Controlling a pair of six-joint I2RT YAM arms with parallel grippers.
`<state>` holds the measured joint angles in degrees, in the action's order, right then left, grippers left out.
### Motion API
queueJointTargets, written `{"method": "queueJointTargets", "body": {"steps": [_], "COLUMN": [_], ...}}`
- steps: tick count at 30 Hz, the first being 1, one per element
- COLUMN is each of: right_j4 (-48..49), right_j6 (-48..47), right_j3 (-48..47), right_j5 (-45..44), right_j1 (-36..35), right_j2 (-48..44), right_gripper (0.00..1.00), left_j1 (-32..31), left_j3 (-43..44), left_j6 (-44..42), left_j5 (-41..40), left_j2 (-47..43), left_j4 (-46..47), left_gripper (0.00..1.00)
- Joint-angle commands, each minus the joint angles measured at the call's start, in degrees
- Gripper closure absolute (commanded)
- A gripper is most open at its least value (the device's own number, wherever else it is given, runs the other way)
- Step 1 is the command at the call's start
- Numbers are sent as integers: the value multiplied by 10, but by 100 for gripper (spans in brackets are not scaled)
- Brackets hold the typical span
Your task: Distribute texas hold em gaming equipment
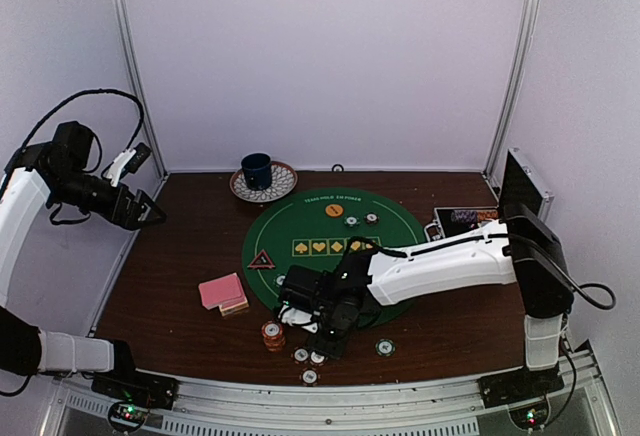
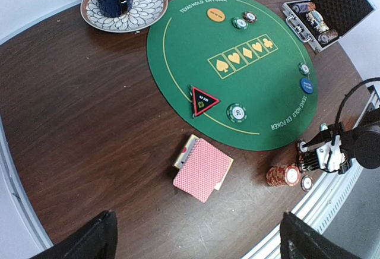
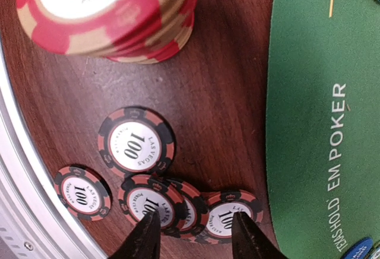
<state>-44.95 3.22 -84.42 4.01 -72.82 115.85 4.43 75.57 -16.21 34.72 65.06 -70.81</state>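
Note:
My right gripper [image 3: 193,238] is open, low over the wooden table near its front edge. Its fingertips [image 3: 145,235] straddle three overlapping black-and-red "100" chips [image 3: 184,211]. Two more such chips [image 3: 136,147] lie apart beside them. A red-and-tan chip stack [image 3: 107,9] stands close by; it also shows in the top view [image 1: 272,334]. Pink-backed cards [image 2: 203,169] lie left of the green mat [image 2: 261,92]. The red-rimmed triangle [image 2: 205,100], a green chip [image 2: 236,113], the orange button [image 2: 215,14] and the blue button [image 2: 307,85] lie on the mat. My left gripper [image 1: 148,211] is open and empty, raised high at far left.
A dark blue mug [image 1: 257,170] on a patterned plate [image 1: 281,184] stands at the back. An open chip case [image 1: 465,221] sits at the right. A lone green chip [image 1: 385,347] lies near the front. The metal table rail [image 1: 330,396] runs just beyond the chips.

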Motion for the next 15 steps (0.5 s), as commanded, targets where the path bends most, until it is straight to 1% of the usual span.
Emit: {"method": "queueJointTargets", "body": {"steps": [1,4,6,8,10,12,15], "right_j4": [4,3,1,0,2,5,16], "right_j6": [1,1,0,0,-3,-12,-43], "right_j3": [-21,-21,-22,-18,-11,-3,18], "right_j5": [-12,-12,-14,-17,-5,16,11], "right_j1": [12,14,15,16,15,11,-6], "right_j2": [3,-3,-8,-16,-20,-22,-29], "right_gripper": [57,62,61,52,45,42,37], "left_j1": [3,3,3,3,3,3,3], "left_j3": [19,19,18,18,18,18,18], "left_j6": [-7,-8,-8,-8,-8,-8,-8], "left_j5": [3,4,3,3,5,5,4], "left_j2": [2,3,2,2,1,1,0], "left_j4": [0,0,0,0,0,0,0], "left_gripper": [2,2,2,3,2,2,2]}}
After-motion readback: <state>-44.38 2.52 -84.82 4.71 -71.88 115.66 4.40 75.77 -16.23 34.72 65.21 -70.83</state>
